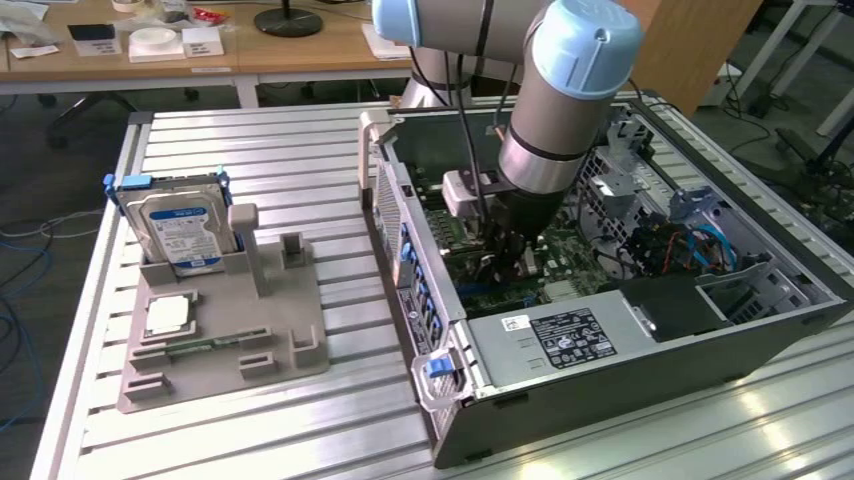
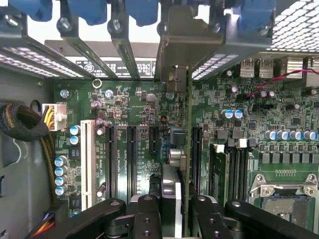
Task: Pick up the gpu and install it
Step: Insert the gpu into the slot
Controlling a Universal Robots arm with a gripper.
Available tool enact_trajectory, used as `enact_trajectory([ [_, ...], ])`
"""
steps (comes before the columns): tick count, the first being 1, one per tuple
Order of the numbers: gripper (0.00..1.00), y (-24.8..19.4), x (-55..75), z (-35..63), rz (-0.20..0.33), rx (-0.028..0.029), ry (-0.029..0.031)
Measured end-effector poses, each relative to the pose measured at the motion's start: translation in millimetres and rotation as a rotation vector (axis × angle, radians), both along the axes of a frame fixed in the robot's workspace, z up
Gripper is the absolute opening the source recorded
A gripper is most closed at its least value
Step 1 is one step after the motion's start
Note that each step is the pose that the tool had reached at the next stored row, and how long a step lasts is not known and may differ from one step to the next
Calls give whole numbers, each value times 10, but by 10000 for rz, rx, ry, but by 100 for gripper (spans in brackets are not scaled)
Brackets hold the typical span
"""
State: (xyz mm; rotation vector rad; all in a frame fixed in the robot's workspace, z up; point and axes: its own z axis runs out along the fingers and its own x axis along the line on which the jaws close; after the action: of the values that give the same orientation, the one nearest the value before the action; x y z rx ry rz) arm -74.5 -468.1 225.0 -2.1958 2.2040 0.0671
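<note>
The gpu (image 2: 185,149) stands on edge inside the open computer case (image 1: 747,340), a thin green circuit card seen edge-on in the wrist view, its flat silver metal end bracket (image 2: 192,42) up against the row of slot covers at the case's rear wall. The card runs straight away from the gripper (image 2: 174,209), whose black fingers (image 2: 147,216) sit on either side of its near end, clamped on it. In the exterior view the gripper (image 1: 514,255) reaches down into the middle of the case, with the card hidden behind the arm (image 1: 554,110).

Beneath the card lies the green motherboard (image 2: 129,107), dense with small components, blue-topped cylindrical capacitors and long black expansion slots (image 2: 130,154); one white slot (image 2: 87,164) lies beside them. A narrow memory stick (image 2: 219,172) stands in its socket just beside the gpu, and a silver processor socket frame (image 2: 281,191) lies beyond it.

In the exterior view, a grey power supply (image 1: 561,340) with a black label fills the case at about five o'clock from the gripper. At nine o'clock, well apart on the ribbed aluminium table (image 1: 267,150), a grey moulded holder (image 1: 254,345) carries an upright silver hard drive (image 1: 184,232) with a blue-white label.
</note>
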Motion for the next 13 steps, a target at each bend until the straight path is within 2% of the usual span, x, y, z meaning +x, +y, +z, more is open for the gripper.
enact_trajectory([
  [13,28,0,-5,-26,0,2,11],
])
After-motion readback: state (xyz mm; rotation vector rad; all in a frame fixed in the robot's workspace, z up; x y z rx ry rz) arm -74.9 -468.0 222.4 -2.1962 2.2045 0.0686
